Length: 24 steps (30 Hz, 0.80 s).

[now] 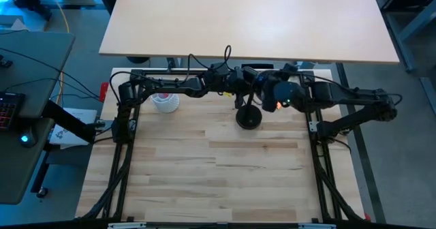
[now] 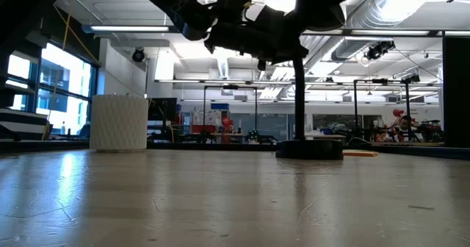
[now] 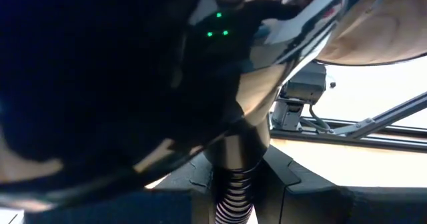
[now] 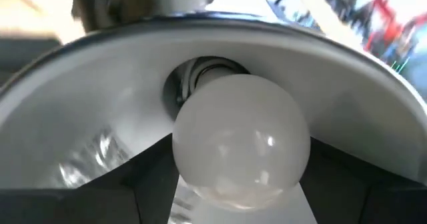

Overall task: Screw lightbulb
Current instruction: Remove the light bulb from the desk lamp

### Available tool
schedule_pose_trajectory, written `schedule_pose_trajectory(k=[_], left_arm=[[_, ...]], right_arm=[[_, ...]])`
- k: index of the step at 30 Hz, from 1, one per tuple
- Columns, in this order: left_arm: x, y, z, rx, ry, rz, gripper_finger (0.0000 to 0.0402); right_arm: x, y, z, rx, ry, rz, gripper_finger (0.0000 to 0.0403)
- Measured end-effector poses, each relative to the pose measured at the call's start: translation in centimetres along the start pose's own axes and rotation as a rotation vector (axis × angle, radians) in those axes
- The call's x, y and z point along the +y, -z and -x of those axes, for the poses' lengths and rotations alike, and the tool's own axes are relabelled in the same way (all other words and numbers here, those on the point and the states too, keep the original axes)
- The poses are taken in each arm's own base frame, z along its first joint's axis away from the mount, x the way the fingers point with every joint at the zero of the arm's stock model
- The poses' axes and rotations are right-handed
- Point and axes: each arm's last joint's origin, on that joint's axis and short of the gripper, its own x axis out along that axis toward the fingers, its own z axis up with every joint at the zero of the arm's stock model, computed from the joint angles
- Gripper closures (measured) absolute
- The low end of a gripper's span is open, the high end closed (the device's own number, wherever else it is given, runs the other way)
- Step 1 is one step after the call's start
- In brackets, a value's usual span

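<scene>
A black desk lamp stands on its round base (image 1: 248,117) (image 2: 309,148) on the wooden table. Its glossy shade (image 3: 200,84) is raised, and the shade's white inside (image 4: 347,117) faces my right gripper. The white frosted lightbulb (image 4: 240,141) sits in the shade with its silvery base in the socket (image 4: 200,71). My right gripper (image 4: 241,154) (image 1: 276,96) is closed around the bulb's globe. My left gripper (image 3: 233,177) (image 1: 240,86) is shut on the lamp's ribbed neck, just behind the shade. My left gripper pinches the lamp's ribbed flexible neck (image 3: 233,187) between its two fingers, right where the neck meets the shade. The fingers reach in about level from the table's left and lie across the neck. The lamp stays on its base. My right gripper pinches the lightbulb's round globe at its widest part (image 4: 183,151), one finger (image 4: 133,181) on each side. It reaches into the shade's mouth from the table's right, slanting a little down along the bulb's axis. The bulb's base sits in the socket.
A white ribbed cup (image 1: 165,102) (image 2: 118,123) stands at the far left of the table, under the left arm. The wide near part of the wooden tabletop (image 1: 218,174) carries nothing. A second, larger table (image 1: 245,18) lies beyond the far edge.
</scene>
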Motion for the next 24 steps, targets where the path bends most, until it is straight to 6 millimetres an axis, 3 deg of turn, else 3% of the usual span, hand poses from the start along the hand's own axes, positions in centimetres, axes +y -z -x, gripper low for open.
schedule_pose_trajectory(k=[8, 17, 24], left_arm=[[0.0, 0.1, 0.0, 0.007, 0.014, -0.002, 0.0349], [0.7, 0.3, 0.2, 0.027, 0.036, -0.017, 0.0349], [1.2, 0.3, 0.5, 0.029, 0.051, -0.016, 0.0349]], right_arm=[[1.0, 0.1, 1.1, 0.022, 0.078, 0.668, 0.0138], [2.6, 0.5, 2.7, 0.008, 0.089, 0.729, 0.0138], [3.8, 1.8, 3.8, 0.047, 0.038, 1.1, 0.0139]])
